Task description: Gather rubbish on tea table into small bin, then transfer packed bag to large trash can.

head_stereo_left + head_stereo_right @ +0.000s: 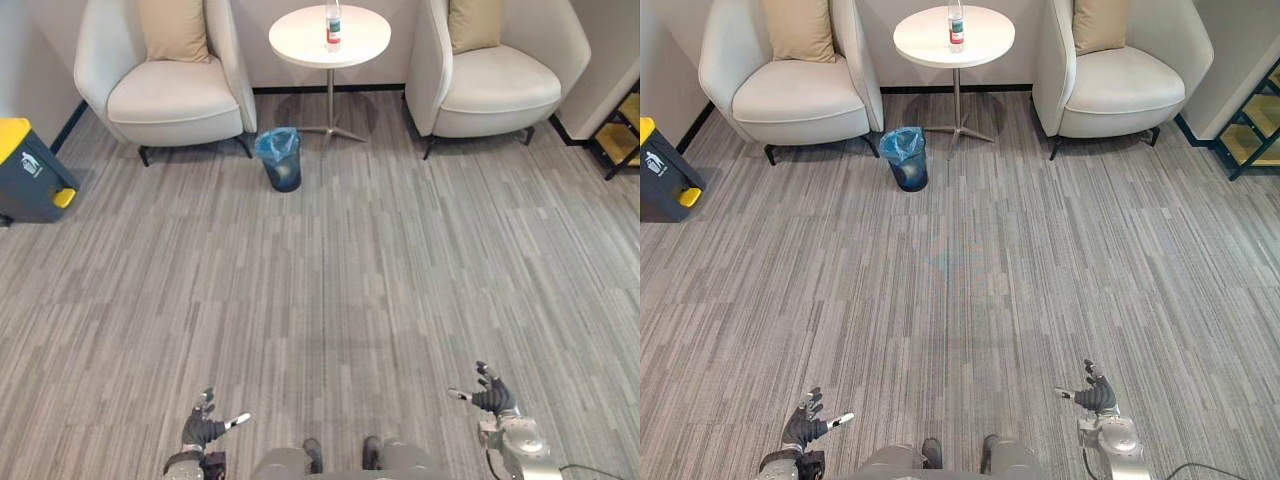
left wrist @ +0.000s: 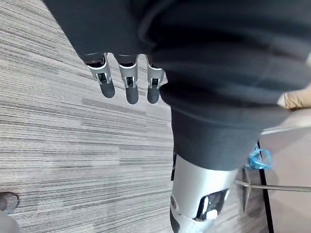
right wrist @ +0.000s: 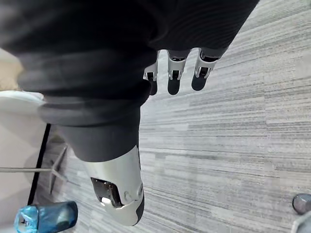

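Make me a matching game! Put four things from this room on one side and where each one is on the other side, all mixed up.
Things:
1. bottle
2. small bin
3. large trash can
4. left cushion

Places:
A. far off to the left, with a yellow lid on top
B. on the round table
C. on the left armchair
D. down by the table's foot

Pairs: 1-B, 2-D, 3-A, 4-C

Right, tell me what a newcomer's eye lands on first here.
The round white table at the far end, between two pale armchairs, with a lone bottle standing on it. By its base sits a small bin lined with a blue bag; a yellow-lidded grey trash can stands far left. The left hand and right hand hang open and empty.
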Controlling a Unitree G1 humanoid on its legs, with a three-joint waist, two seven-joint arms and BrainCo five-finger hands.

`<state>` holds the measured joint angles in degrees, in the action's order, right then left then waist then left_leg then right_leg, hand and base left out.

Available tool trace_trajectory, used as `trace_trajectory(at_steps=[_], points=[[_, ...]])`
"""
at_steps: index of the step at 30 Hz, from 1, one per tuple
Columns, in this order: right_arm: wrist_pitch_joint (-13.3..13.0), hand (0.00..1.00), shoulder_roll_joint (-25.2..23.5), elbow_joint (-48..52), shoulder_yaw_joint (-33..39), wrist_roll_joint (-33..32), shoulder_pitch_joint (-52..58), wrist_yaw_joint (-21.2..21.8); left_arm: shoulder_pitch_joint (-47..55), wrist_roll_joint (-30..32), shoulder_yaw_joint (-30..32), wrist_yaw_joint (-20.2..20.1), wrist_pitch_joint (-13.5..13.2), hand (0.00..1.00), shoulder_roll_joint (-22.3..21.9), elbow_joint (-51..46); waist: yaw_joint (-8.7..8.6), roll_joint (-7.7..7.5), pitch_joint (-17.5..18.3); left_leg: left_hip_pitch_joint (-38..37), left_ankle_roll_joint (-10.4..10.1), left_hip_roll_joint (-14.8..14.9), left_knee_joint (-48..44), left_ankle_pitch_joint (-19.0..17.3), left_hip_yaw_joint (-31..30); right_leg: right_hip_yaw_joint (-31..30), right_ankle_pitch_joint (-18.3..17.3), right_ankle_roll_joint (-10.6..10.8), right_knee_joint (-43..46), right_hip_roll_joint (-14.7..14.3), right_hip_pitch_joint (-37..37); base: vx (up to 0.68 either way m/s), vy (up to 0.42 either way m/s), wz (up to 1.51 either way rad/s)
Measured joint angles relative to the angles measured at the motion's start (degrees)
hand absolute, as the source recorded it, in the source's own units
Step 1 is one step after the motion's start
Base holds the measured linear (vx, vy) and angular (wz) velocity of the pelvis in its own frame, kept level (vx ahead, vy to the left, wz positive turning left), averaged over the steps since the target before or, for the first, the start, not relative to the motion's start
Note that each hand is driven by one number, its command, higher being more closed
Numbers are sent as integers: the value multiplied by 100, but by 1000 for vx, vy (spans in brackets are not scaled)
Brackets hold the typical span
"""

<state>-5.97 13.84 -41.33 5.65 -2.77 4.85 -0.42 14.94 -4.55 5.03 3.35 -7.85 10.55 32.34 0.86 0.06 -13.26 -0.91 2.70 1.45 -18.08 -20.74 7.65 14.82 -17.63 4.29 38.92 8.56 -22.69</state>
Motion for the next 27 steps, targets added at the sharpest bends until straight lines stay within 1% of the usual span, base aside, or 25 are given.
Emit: trace_trajectory(at_steps=[1, 2, 3, 4, 5, 6, 7, 8, 9, 10, 11, 12, 13, 14, 15, 17, 18, 19, 20, 21, 22, 23, 24, 25, 27], points=[[0, 0, 6, -1, 4, -13, -11, -15, -152, -7, -56, 31, 1, 0, 32, -2, -21, 26, -97, -189, -111, 127, 123, -64, -82, 118, 247, 64, -693, -38, -118, 366, -40, 21], [0, 0, 5, -1, 4, -14, -9, -34, -233, -8, -58, 46, 2, 0, 39, -2, -32, 37, -137, -283, -167, 171, 205, -96, -168, 124, 441, 69, -1074, -55, -166, 571, -124, 57], [6, 0, 6, -1, 20, -14, -4, -58, -389, -3, -54, 58, 2, 0, 43, -9, -116, 4, -195, -504, -285, 253, 393, -145, -361, 111, 995, 43, -1650, -75, -235, 463, -134, 71], [8, 0, 9, 15, 24, -12, 1, -64, -438, 1, -64, 58, -1, 0, 30, -25, -204, 1, -177, -635, -447, 370, 544, -132, -462, 86, 1480, -22, -1691, -118, -250, 719, -235, 89], [10, 0, 9, 107, 21, -8, 62, -67, -495, 13, -116, 53, -3, 0, 12, -33, -286, 35, -66, -749, -606, 554, 633, -87, -594, 105, 1446, -457, -1387, -240, -259, 652, -231, 61], [7, 0, -18, 256, 21, 1, 58, -65, -498, 31, -153, 45, -9, 0, 3, -74, -283, 40, -70, -735, -791, 644, 451, 28, -614, 194, 1185, -565, -1050, -234, -282, 653, -239, 36], [3, 0, -39, 341, 22, 2, 56, -63, -479, 43, -168, 42, -8, 0, -22, -88, -278, 46, -70, -669, -951, 711, 171, 126, -601, 245, 1036, -612, -878, -239, -241, 673, -245, 18], [-5, 0, -49, 472, 21, 7, 68, -56, -471, 69, -175, 36, 8, 0, -100, -90, -291, 61, -83, -362, -1155, 797, -721, 488, -599, 306, 808, -640, -737, -262, -40, 694, -273, 24], [-18, 0, -39, 502, 6, 6, 67, -59, -458, 71, -223, 20, 10, 0, -134, -90, -282, 77, -93, 98, -1205, 929, -1978, 1180, -589, 314, 564, -665, -1071, -395, 479, 702, -269, 26], [-23, 0, -28, 503, 0, 5, 50, -63, -452, 71, -224, -7, 6, 0, -143, -92, -230, 106, -108, 402, -1218, 1045, -2691, 1152, -589, 307, 480, -691, -1348, -518, 794, 684, -235, 1], [-23, 0, -41, 494, 2, 0, -35, -83, -460, 70, -210, -47, 4, 0, -135, -101, -102, 177, -145, 957, -927, 1176, -3884, 879, -583, 232, 472, -710, -1736, -748, 1289, 647, -156, -19], [-44, 0, -75, 507, 2, -84, -73, -99, -485, 68, -214, -59, 15, 0, -127, -106, 26, 105, -216, 1486, -664, 1128, -4422, 703, -532, 228, 454, -740, -2114, -809, 1802, 630, -131, -16], [-42, 0, -100, 505, 4, -131, -92, -104, -478, 68, -215, -60, 13, 0, -127, -131, 44, 60, -245, 1706, -544, 1067, -4460, 631, -436, 223, 453, -740, -2324, -810, 2061, 629, -103, 8], [-42, 0, -121, 502, 1, -168, -128, -115, -477, 69, -218, -63, 11, 0, -127, -144, 86, -40, -304, 2058, -403, 914, -4278, 544, -274, 206, 453, -740, -2640, -758, 2452, 616, -89, -2], [-48, 0, -82, 490, 3, -229, -179, -125, -463, 71, -224, -67, 12, 0, -141, -169, 231, -156, -349, 2555, -398, 645, -3428, 523, -20, 83, 450, -735, -2953, -660, 2848, 730, -57, -27], [-70, 0, -35, 392, -4, -239, -331, -183, -406, 75, -214, -65, 14, 0, -138, -258, 385, -160, -364, 2957, -492, 464, -2225, 640, 25, -52, 423, -688, -3204, -609, 3156, 675, 52, -64], [-106, 0, 20, 380, -26, -287, -368, -219, -265, 75, -212, -64, 11, 0, -143, -342, 593, -106, -338, 3004, -710, 341, -515, 1222, -7, -244, 217, -373, -3383, -579, 3493, 662, 132, -79], [-115, 0, 64, 379, -36, -321, -351, -223, -185, 77, -214, -63, 10, 0, -171, -370, 636, 19, -290, 3003, -725, 402, 30, 1337, -65, -357, 134, -288, -3458, -709, 3633, 825, 242, -92], [-131, 0, 8, 250, -119, -348, -381, -273, -73, 80, -147, -51, 22, 0, -146, -333, 660, -12, -237, 3053, -398, 362, -274, 2197, -189, -583, -135, -309, -3341, -621, 3868, 565, 203, -48], [-129, 0, -55, 177, -167, -345, -411, -280, -80, 79, -81, -45, 28, 0, -132, -333, 656, -138, -209, 3076, -312, 301, -435, 2195, -162, -621, -181, -279, -3160, -486, 3840, 709, 245, -26], [-133, 0, -132, 125, -231, -337, -412, -266, -110, 81, -29, -39, 29, 0, -133, -358, 630, -375, -122, 3081, -93, 123, -690, 1878, -30, -779, -174, -232, -2387, -196, 3515, 713, 209, -3], [-133, 0, -157, 96, -226, -335, -414, -265, -107, 86, -51, -42, 30, 0, -145, -350, 623, -448, -91, 2997, -4, 43, -911, 1584, 59, -962, -48, -12, -1477, -28, 3201, 849, 257, -2], [-133, 0, -219, 40, -217, -331, -412, -253, -95, 87, -60, -44, 42, 0, -127, -277, 580, -522, -128, 2640, 139, -114, -1084, 1226, 105, -1252, 574, 618, -17, 174, 2781, 828, 249, 14], [-123, 0, -293, -87, -222, -317, -366, -213, -101, 78, -94, -16, 86, 0, -59, -205, 451, -552, -140, 1990, 249, -284, -1101, 840, 82, -1380, 861, 790, 1663, 317, 2290, 666, 183, 23], [-120, 0, -285, -72, -234, -284, -287, -199, -96, 73, -108, 19, 85, 0, -78, -213, 423, -476, -153, 1413, 296, -313, -949, 647, 46, -1194, 612, 375, 2305, 368, 1921, 513, 107, 13]])
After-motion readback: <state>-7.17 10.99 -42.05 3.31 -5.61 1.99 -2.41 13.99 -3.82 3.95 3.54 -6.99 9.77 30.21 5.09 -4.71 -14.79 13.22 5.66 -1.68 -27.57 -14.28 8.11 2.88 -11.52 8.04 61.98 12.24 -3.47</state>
